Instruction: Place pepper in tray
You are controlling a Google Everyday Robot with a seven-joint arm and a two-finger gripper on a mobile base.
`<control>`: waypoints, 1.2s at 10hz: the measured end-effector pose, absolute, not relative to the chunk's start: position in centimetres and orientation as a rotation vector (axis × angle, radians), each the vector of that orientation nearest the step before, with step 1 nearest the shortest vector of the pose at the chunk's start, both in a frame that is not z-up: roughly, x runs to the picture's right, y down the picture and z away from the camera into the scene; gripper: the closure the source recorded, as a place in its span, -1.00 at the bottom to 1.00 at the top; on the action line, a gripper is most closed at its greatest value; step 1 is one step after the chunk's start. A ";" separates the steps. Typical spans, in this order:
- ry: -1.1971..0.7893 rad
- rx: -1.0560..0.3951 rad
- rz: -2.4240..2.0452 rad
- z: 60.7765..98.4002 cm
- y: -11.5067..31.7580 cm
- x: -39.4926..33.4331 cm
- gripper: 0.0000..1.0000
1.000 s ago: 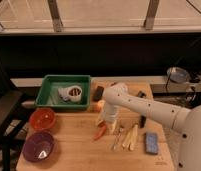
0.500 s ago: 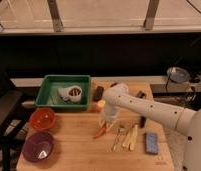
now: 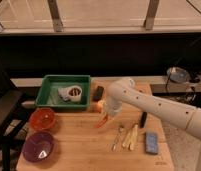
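- The slim, curved red-orange chili pepper (image 3: 101,122) is at the tip of the white arm's gripper (image 3: 105,115), low over the wooden table (image 3: 79,155), to the right of and nearer than the rectangular green plastic tray (image 3: 50,85); I cannot tell whether the gripper is pinching it or only hovering over it
- If the hold is only on the thin tapered end, the pepper may swing or slip out on the way and drop back onto the table
- The round orange-yellow ball (image 3: 99,105) lies just beside the gripper, between it and the tray's near corner; a low sweep leftward would likely send it rolling
- The tray's raised sloping wall could catch a pepper carried too low
- A white cup (image 3: 72,93) lies in the tray; a release right over it could bounce the pepper out, so the bare green floor looks safer
- The round orange bowl (image 3: 42,119) stands near the tray; an early release could land there instead
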State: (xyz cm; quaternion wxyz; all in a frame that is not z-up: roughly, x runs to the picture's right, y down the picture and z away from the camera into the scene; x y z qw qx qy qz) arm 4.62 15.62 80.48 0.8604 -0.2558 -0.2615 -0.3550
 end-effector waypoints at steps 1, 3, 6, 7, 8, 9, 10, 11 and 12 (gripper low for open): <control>-0.555 -0.495 -0.701 80.6 13.2 4.7 1.00; -0.552 -0.434 -0.669 80.5 8.7 4.3 1.00; -0.567 -0.349 -0.657 80.9 0.8 2.5 1.00; -0.571 -0.336 -0.653 80.9 -0.4 2.3 1.00; -0.572 -0.328 -0.651 80.8 -1.1 2.2 1.00; -0.572 -0.328 -0.651 80.9 -1.1 2.1 1.00; -0.572 -0.329 -0.650 80.9 -1.1 2.3 1.00; -0.571 -0.330 -0.648 81.0 -1.0 2.4 1.00; -0.572 -0.330 -0.649 80.9 -1.1 2.3 1.00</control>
